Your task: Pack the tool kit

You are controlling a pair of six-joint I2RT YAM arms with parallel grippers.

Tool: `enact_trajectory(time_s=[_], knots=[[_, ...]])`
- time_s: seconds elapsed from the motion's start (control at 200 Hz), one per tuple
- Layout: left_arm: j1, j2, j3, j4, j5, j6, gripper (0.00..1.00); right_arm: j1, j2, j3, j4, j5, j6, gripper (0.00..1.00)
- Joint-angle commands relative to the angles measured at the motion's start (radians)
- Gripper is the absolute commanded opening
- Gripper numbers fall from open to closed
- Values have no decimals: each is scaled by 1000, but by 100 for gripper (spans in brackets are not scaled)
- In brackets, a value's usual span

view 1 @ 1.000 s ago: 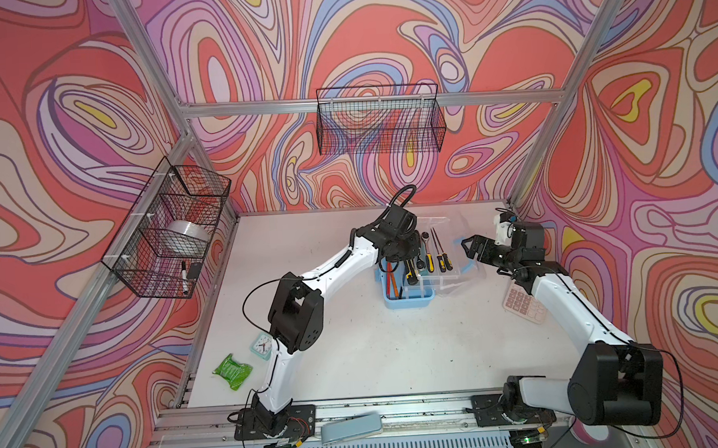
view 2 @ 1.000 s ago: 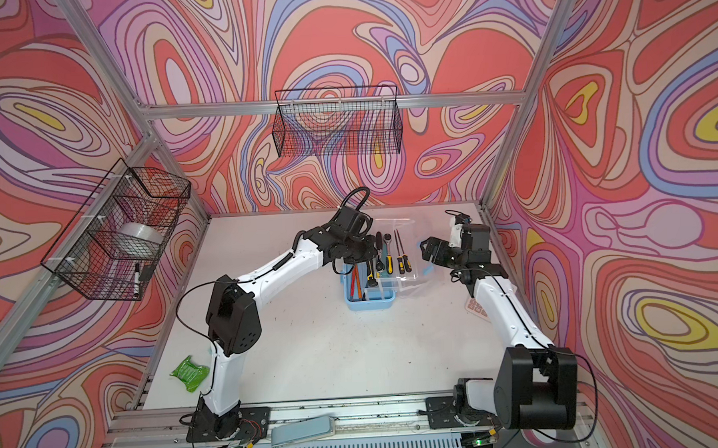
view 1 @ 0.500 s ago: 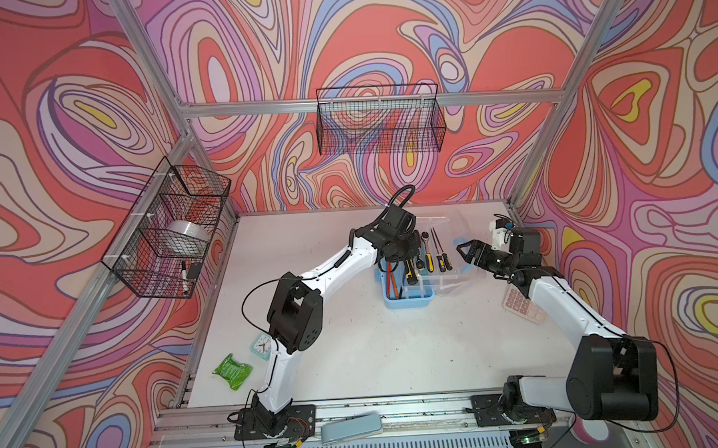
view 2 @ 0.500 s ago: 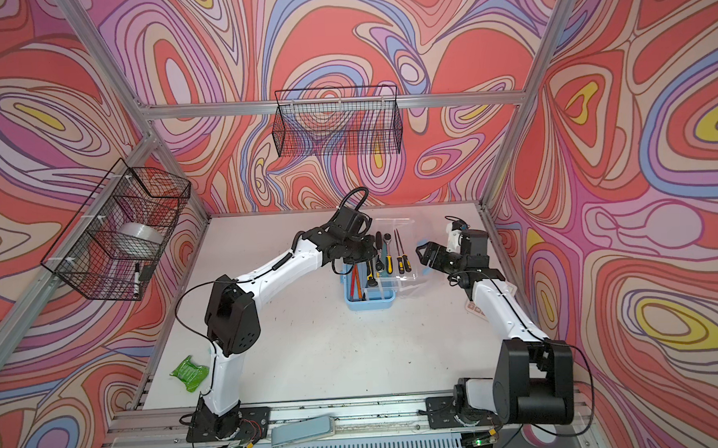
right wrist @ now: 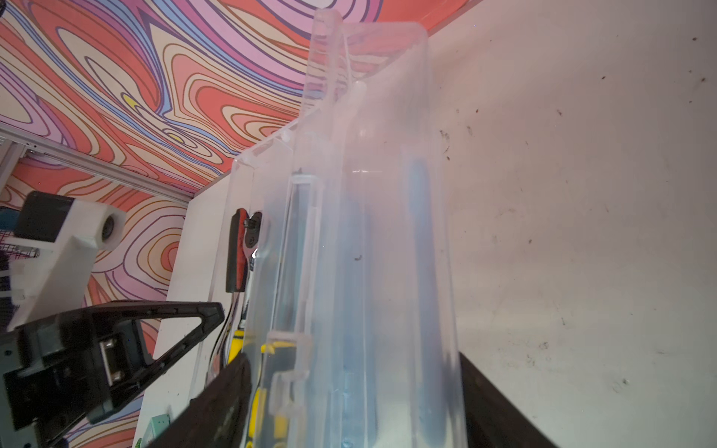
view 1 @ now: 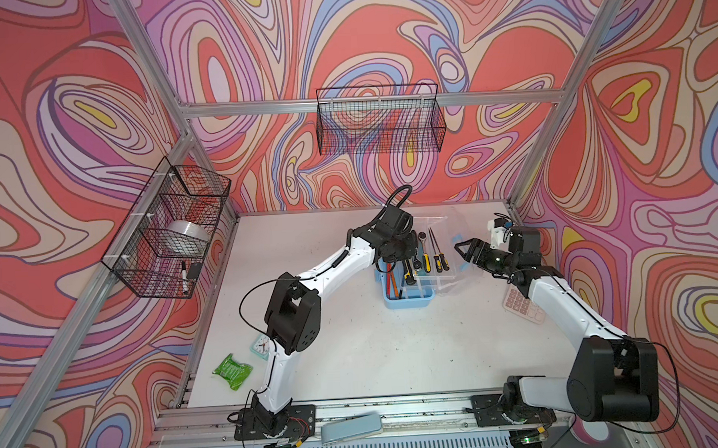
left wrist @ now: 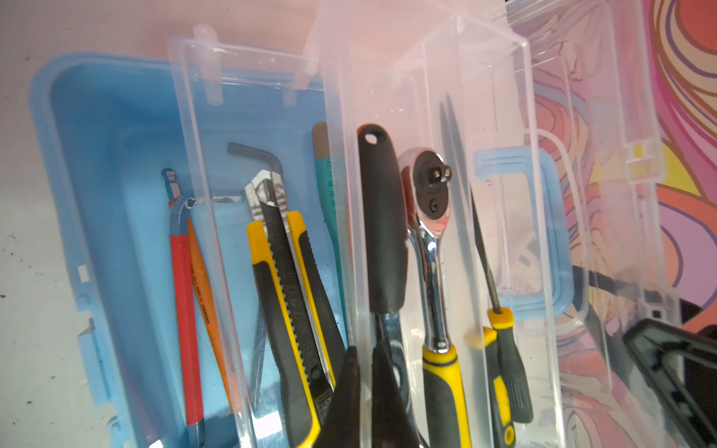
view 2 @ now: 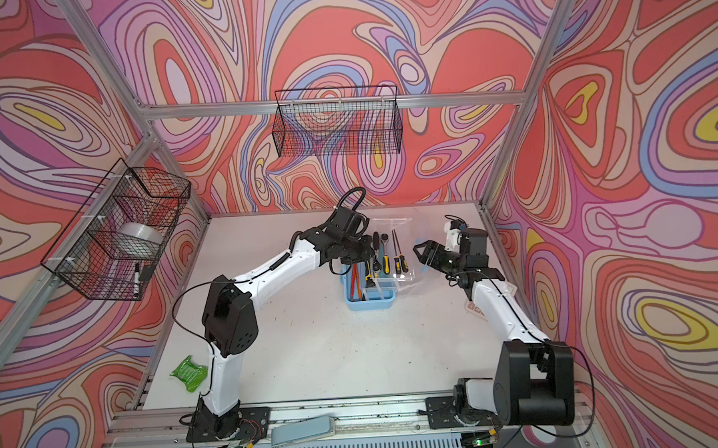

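The tool kit case sits toward the table's back edge, its clear lid lying open. My left gripper is closed above the tools. My right gripper has its jaws apart, straddling the lid. I judge the lid light, stiff and slick, so I'd pinch its free rim.

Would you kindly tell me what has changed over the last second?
The right gripper edged toward the tool kit, jaws narrowing around its open clear lid, not visibly clamped yet. The left gripper stayed shut over the tools; the clear tray of tools shifted slightly left with it.
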Motion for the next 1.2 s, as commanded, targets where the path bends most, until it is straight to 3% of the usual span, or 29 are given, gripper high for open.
enact_trajectory(time_s=[0.0,0.22,0.446,0.576,0.906,1.197], knots=[[10,38,-52,-72,-33,22,7,65,-9,43,18,-25,23,80],[23,-2,-108,-58,-39,20,11,173,3,106,6,62,32,80],[40,-61,-156,-77,-48,29,36,285,52,154,17,132,35,81],[57,-126,-227,-91,-59,33,43,299,79,157,25,138,41,81],[76,-251,-402,-79,-94,39,45,299,73,130,-18,206,-13,81],[82,-237,-444,-66,-76,53,37,300,72,95,-18,248,-32,85]])
